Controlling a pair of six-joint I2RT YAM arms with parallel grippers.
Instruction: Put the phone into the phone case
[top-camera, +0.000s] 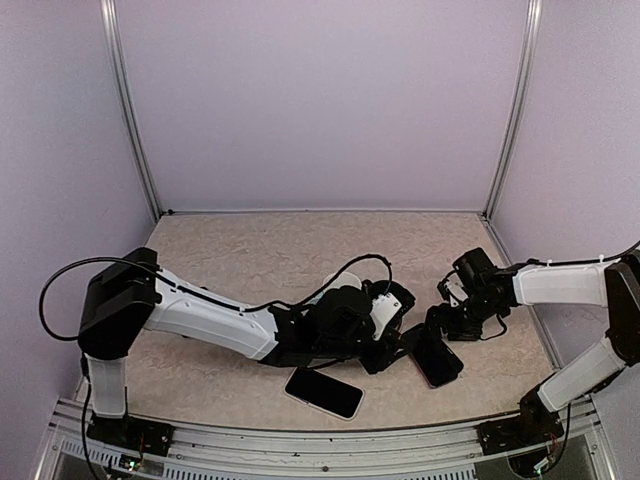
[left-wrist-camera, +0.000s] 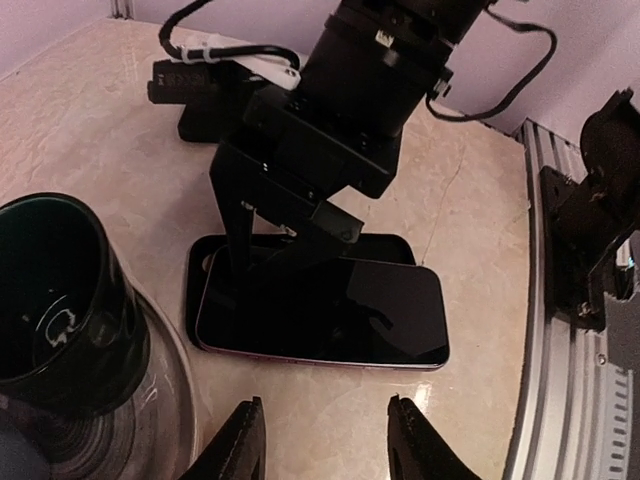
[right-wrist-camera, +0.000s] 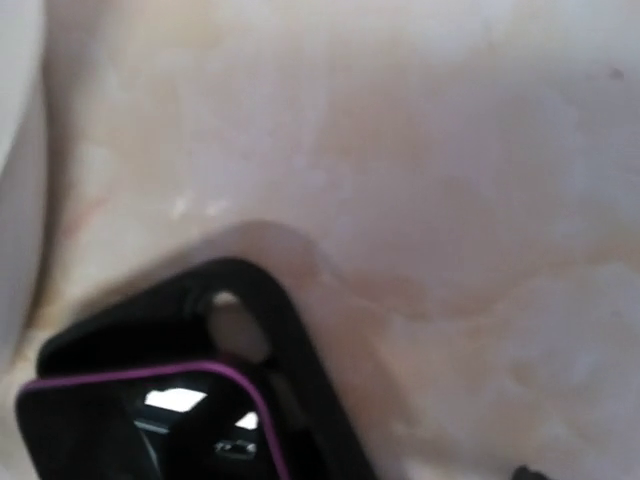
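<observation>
Left wrist view: phone (left-wrist-camera: 330, 315) lies skewed atop phone case (left-wrist-camera: 197, 275), unseated; right gripper (left-wrist-camera: 290, 252), jaws spread, rests on it; left gripper (left-wrist-camera: 325, 405) half-open, empty; next likely squaring, then pressing corners in.

phone (left-wrist-camera: 320, 315) on phone case (right-wrist-camera: 180, 310), second phone (top-camera: 323, 392) lying left, nearer front

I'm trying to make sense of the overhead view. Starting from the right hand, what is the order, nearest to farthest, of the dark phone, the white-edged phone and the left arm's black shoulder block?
1. The dark phone: just by the right hand, right of centre.
2. The white-edged phone: front centre, near the table's edge.
3. The black shoulder block: far left.
</observation>
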